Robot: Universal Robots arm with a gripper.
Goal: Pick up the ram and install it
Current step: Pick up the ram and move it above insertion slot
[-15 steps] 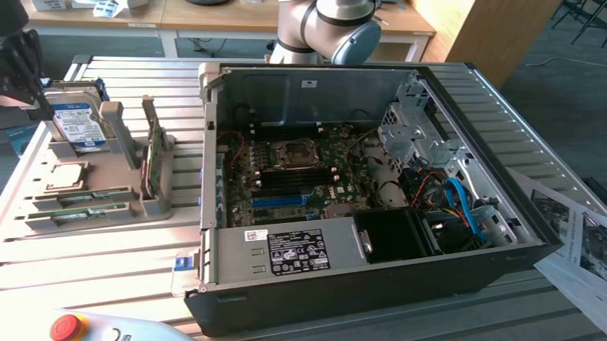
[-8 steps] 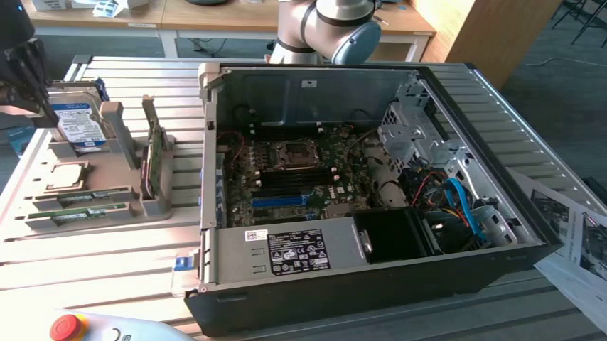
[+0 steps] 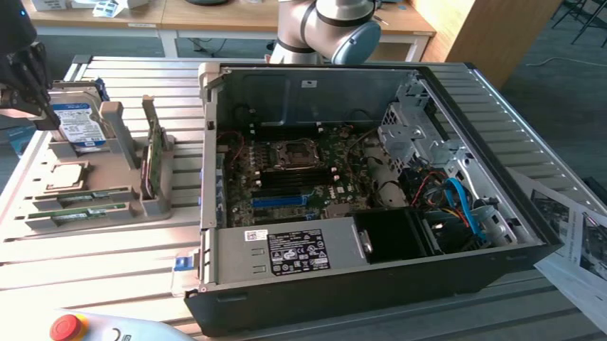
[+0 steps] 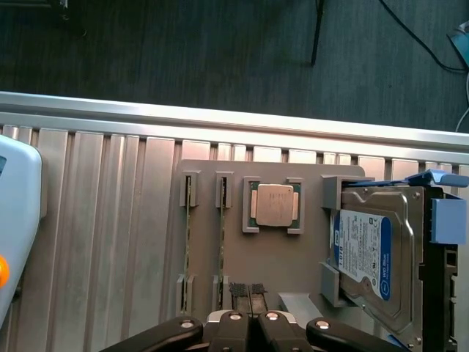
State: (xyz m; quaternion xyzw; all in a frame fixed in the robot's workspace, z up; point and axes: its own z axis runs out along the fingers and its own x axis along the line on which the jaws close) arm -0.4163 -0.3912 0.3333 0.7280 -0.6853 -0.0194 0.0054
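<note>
Over the grey holder (image 4: 293, 253) on the slatted table (image 4: 95, 220), the gripper (image 4: 248, 292) hangs with its fingers pressed together, holding nothing. Near its tips, the ram (image 4: 222, 242) sits on edge in its holder slot, untouched, with a second stick (image 4: 188, 242) parallel beside it. A CPU (image 4: 274, 205) and a hard drive (image 4: 366, 253) rest in the same holder. Toward the exterior view's right, the open PC case (image 3: 379, 291) shows its motherboard (image 3: 294, 170).

a ribbed silver aluminium table (image 3: 104, 259) is noted, brightly lit. light wooden desks (image 3: 190, 20) on white legs are seen behind. a dark grey carpeted floor (image 4: 183, 51) is observed.
</note>
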